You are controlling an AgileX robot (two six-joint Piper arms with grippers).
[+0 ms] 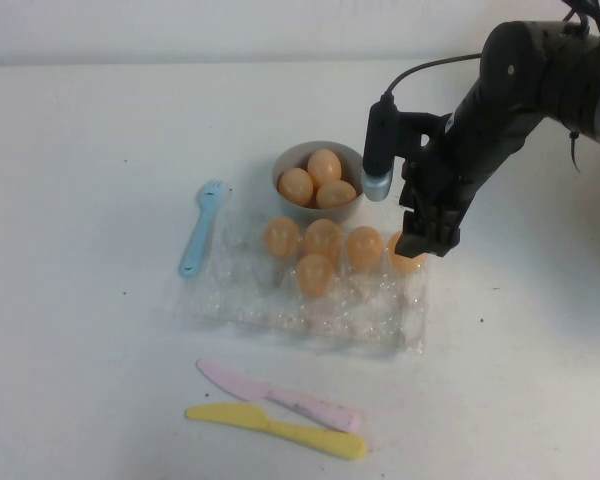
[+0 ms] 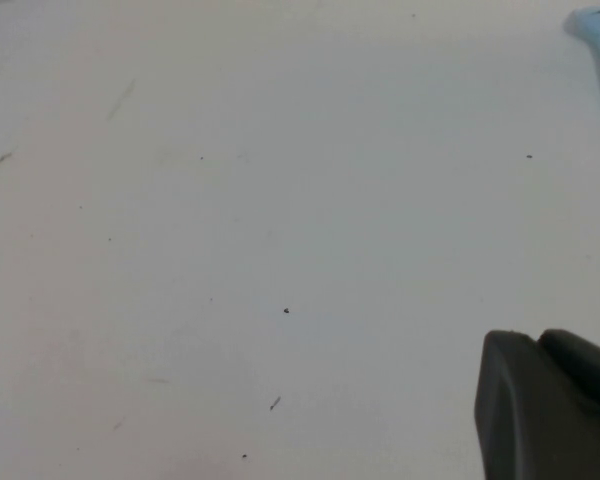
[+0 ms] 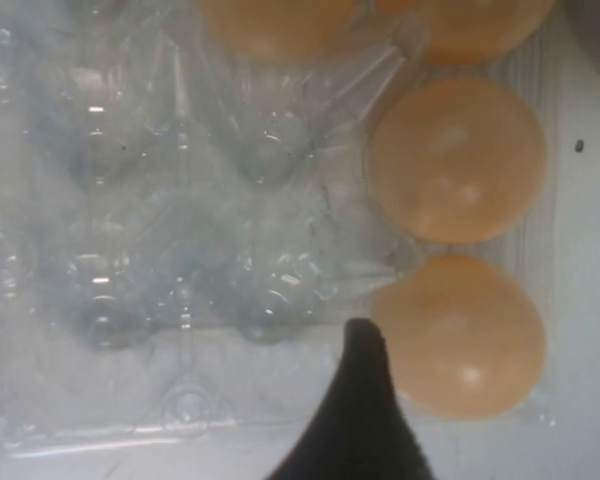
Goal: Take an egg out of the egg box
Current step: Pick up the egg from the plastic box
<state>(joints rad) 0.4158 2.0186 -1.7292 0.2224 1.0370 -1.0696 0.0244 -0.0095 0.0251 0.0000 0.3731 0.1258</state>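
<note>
Currently the egg (image 1: pixel 404 252) we're after sits in the end cup of the egg box (image 1: pixel 310 310), right gripper (image 1: pixel 425 240) down on it but grip state unclear, so nothing's lifted yet; left gripper (image 2: pixel 550 410) parked over bare table, state unclear.

Clear crinkly plastic egg box (image 1: pixel 310 300)
</note>
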